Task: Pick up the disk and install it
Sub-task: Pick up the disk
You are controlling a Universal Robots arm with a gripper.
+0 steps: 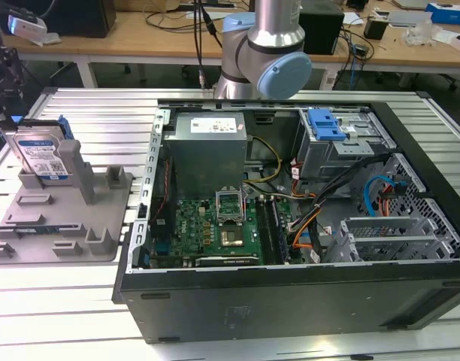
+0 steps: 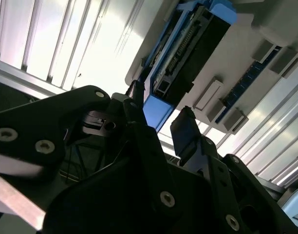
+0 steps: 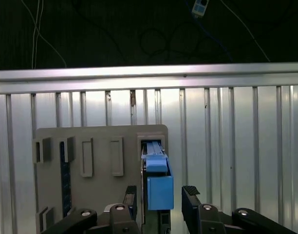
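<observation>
Fingers (image 3: 190,197) of the claw (image 3: 160,196) are held apart, one on each side of the disk (image 3: 158,181), with gaps left to its blue bracket; nothing is clamped. The disk is stood on edge in a slot of the grey holder (image 3: 100,141), presumably so that its upper end can be straddled. The holder is laid on the slatted table (image 1: 87,113), at the exterior view's left, beside the opened computer case (image 1: 290,301), where loose cables (image 1: 320,210) are strung below the drive cage (image 1: 331,147).
</observation>
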